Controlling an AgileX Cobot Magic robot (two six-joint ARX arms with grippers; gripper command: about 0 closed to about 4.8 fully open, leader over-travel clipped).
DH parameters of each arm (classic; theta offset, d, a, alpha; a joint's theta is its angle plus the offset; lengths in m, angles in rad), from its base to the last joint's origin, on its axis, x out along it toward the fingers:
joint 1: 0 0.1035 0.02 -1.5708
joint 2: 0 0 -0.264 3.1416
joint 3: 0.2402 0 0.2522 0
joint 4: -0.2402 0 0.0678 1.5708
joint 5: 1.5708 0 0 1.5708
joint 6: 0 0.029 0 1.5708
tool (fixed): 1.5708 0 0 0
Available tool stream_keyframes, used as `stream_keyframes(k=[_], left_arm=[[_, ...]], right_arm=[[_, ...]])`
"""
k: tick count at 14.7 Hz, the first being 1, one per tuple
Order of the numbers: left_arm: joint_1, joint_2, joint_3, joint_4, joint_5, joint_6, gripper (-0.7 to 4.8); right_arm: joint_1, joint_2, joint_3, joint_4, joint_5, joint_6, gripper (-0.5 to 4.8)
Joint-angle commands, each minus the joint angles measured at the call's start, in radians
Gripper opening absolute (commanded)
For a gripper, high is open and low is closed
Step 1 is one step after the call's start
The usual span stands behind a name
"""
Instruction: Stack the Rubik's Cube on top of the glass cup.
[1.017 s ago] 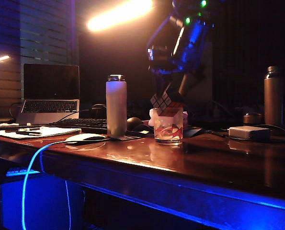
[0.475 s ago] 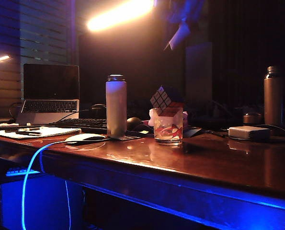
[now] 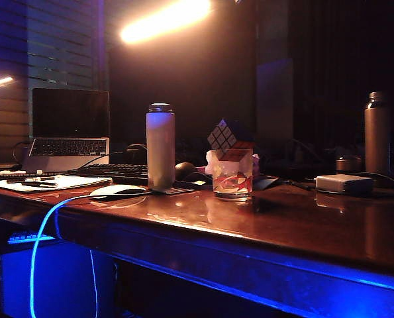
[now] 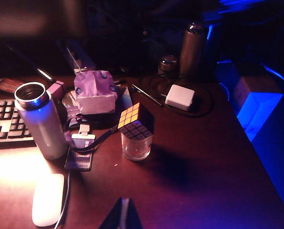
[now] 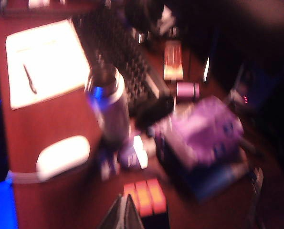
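The Rubik's Cube [image 3: 224, 136] rests tilted on the rim of the glass cup [image 3: 232, 173], near the middle of the table. Neither arm shows in the exterior view. The left wrist view shows the Rubik's Cube [image 4: 136, 122] on the glass cup [image 4: 136, 147], well ahead of my left gripper [image 4: 124, 200], which is shut and empty above bare table. The right wrist view is blurred. It looks down from above on the Rubik's Cube [image 5: 146, 199], and my right gripper [image 5: 123, 196] is shut and empty beside it, clear of it. The cube hides the cup there.
A tall white bottle [image 3: 161, 147] and a white mouse [image 3: 117, 191] stand left of the cup. Laptop [image 3: 69, 129], keyboard [image 3: 114, 172] and notepad [image 3: 48, 182] lie far left. A purple tissue pack [image 4: 95, 90] sits behind the cup. A white box [image 3: 344, 183] and a dark bottle [image 3: 377, 132] stand at the right.
My right gripper let go of the cube, rose out of the exterior view and shut. The cube stays tilted on the cup. The left arm kept still.
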Motion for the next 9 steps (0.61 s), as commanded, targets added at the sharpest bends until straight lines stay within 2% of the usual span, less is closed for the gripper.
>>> stream_keyframes(k=[1,3,5,9], left_arm=[[0.0,-0.011,0.006,-0.008,0.008,-0.033,-0.03],[0.0,-0.041,0.006,-0.012,0.007,-0.033,-0.03],[0.001,-0.087,0.005,-0.014,0.002,-0.033,-0.03],[0.001,-0.245,-0.033,-0.073,-0.141,-0.01,-0.03]], right_arm=[[0.002,-0.15,0.013,-0.082,0.002,-0.011,-0.01],[0.004,-0.261,0.012,-0.106,0.001,-0.023,-0.01],[0.048,-0.346,0.012,-0.097,0.002,-0.1,-0.01],[0.145,-0.319,0.01,-0.041,0.003,-0.087,-0.01]])
